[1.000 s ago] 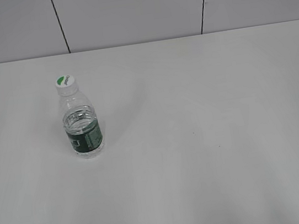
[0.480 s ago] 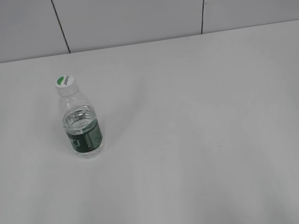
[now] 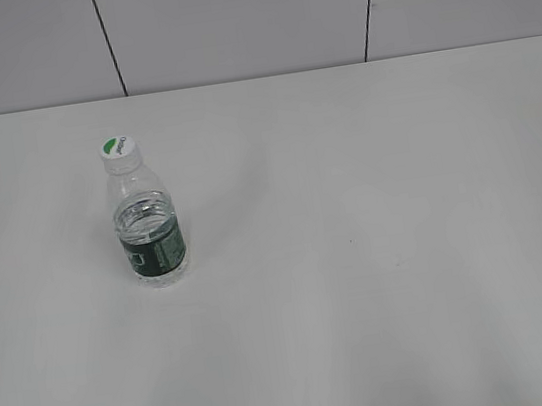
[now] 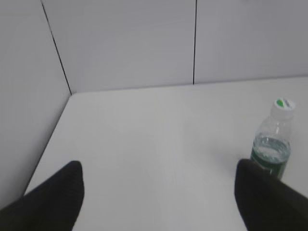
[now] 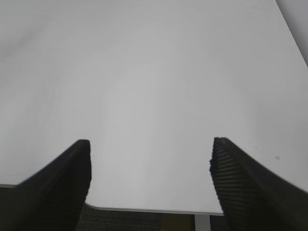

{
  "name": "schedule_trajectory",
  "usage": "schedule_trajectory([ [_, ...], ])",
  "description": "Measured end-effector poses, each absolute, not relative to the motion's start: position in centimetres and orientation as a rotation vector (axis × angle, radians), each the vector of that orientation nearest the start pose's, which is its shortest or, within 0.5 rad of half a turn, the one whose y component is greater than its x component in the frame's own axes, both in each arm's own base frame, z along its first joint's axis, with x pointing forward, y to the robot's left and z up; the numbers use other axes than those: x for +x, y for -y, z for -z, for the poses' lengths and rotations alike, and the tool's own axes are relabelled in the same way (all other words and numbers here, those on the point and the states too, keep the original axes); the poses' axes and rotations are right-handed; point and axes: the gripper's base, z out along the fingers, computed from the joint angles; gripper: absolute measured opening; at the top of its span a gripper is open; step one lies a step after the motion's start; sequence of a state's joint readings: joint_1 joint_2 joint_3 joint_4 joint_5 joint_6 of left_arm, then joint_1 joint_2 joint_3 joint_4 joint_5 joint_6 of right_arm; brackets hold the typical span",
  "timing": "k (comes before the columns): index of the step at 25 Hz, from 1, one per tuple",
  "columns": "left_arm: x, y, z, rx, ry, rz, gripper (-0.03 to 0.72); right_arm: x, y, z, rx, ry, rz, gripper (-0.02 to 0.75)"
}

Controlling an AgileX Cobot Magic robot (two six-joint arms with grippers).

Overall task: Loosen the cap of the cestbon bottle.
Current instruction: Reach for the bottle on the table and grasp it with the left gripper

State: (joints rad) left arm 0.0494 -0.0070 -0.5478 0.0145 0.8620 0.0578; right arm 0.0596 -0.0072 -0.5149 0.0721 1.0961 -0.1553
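Clear ribbed cestbon bottle [image 3: 148,225], round white cap [image 3: 118,150]

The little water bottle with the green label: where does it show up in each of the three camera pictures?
Exterior view: the cestbon bottle stands upright left of centre on the white table, its cap on.
Left wrist view: the bottle is at the right edge, just behind the right-hand dark jaw.
Right wrist view: not in it; only bare table between two dark jaws.
Shared landmark: the table's white top.

Bare lab: white table [image 3: 378,248], panelled wall [image 3: 235,21].
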Motion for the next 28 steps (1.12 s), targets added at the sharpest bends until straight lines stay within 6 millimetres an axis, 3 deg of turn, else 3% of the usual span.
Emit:
schedule_trajectory([
  [5, -0.1, 0.0, -31.5, 0.008, -1.660, -0.090, 0.578, -1.0, -0.5, -27.9, -0.226, -2.043, -0.027, 0.588],
  [11, 2.5, 0.0, -29.9, 0.000, -1.585, -0.063, 0.578, -1.0, -0.5, -27.9, -0.226, -2.043, -0.027, 0.588],
  [17, 5.4, -0.2, -27.7, -0.022, -1.571, -0.037, 0.580, -1.0, -0.5, -27.9, -0.226, -2.043, -0.027, 0.588],
  [28, 10.6, -0.5, -26.9, -0.045, -1.669, -0.035, 0.580, -1.0, -0.5, -27.9, -0.226, -2.043, -0.027, 0.588],
])
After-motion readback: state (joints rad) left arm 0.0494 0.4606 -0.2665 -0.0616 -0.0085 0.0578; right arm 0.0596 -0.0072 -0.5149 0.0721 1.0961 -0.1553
